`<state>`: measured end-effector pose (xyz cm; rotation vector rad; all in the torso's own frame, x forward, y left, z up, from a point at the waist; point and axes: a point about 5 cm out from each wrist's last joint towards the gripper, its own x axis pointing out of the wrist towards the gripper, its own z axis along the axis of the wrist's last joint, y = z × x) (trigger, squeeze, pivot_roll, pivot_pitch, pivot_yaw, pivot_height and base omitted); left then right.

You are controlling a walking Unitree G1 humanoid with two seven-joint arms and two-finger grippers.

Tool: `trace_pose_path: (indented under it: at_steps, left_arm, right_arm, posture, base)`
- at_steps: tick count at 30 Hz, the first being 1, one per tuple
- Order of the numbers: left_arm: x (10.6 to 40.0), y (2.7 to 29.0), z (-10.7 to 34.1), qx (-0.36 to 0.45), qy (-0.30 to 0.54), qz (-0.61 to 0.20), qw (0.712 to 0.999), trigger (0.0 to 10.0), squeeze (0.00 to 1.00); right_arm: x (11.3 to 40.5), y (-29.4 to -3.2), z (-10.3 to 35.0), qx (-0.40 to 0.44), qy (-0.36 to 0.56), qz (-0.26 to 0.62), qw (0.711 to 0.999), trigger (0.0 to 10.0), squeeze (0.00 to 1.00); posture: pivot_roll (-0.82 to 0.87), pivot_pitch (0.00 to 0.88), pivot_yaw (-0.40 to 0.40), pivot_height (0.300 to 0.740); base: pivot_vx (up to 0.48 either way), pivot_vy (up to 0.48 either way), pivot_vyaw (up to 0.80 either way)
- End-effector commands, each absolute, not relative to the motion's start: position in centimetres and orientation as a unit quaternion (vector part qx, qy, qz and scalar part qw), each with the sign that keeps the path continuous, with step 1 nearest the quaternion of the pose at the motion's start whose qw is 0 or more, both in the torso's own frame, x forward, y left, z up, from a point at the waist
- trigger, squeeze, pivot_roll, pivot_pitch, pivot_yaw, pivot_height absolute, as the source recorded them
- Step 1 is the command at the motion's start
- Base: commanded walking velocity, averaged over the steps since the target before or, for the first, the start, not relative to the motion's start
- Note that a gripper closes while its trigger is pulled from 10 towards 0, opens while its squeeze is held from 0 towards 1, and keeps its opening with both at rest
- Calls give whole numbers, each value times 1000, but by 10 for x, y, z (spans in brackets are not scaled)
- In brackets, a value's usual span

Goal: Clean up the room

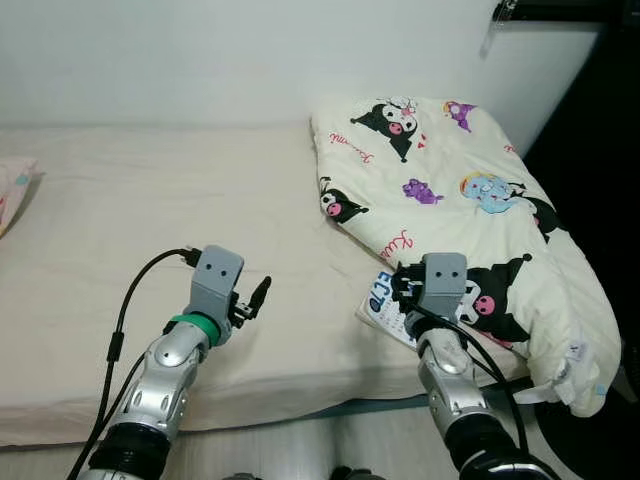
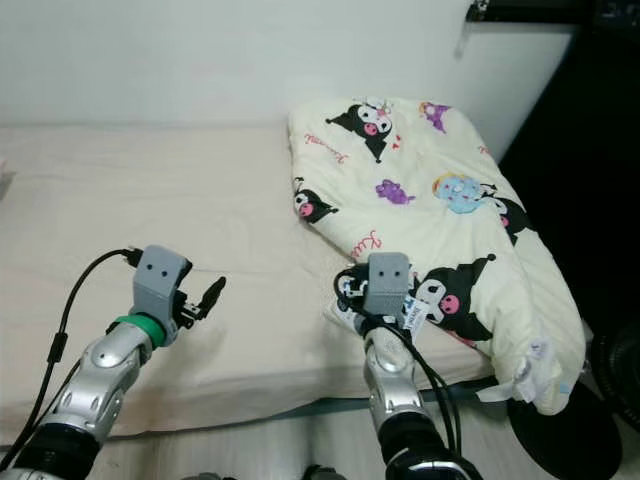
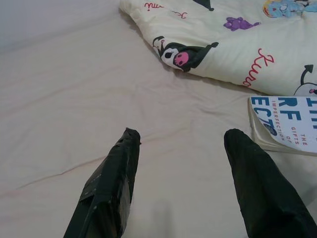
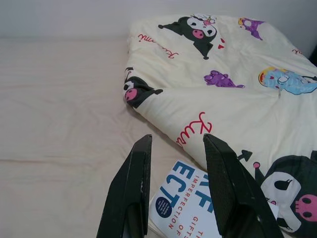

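Hovering right gripper (image 4: 176,148) over book (image 4: 190,208)

Book (image 4: 190,206), white cover, blue capitals, partly hidden: "ECT", "IMPERFECTION", "GIFTS". Quilt (image 4: 237,99), cream with cartoon print, red script: reads roughly "Kuromi", partly legible.

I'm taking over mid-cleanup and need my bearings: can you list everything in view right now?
Bed: one, beige sheet, filling the space in front of the robot.
Quilt: one, cream with cartoon prints, folded on the bed's right side.
Book: one, white cover with blue lettering, at the quilt's near edge, partly on top of it.
Pillow: one, pale patterned corner at the bed's far left edge.
Wall: white, behind the bed.
Left gripper: black fingers open, over bare sheet.
Right gripper: black fingers open, just above the book.
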<state>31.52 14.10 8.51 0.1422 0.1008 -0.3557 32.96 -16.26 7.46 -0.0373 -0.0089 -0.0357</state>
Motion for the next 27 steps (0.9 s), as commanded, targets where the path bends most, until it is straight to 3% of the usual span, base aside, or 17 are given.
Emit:
trace_pose_path:
  at_steps: [1,27]
  left_arm:
    - [311,141,76,71,65,-178,979,10000,0]
    - [313,140,78,71,63,-180,979,10000,0]
  right_arm:
    - [328,-165,70,-20,7,-18,1000,10000,0]
    - [327,-172,72,-1,-1,-40,999,10000,0]
  posture:
    - [19,50,69,686]
    - [17,54,77,596]
  base:
    - [0,0,0]
    - [0,0,0]
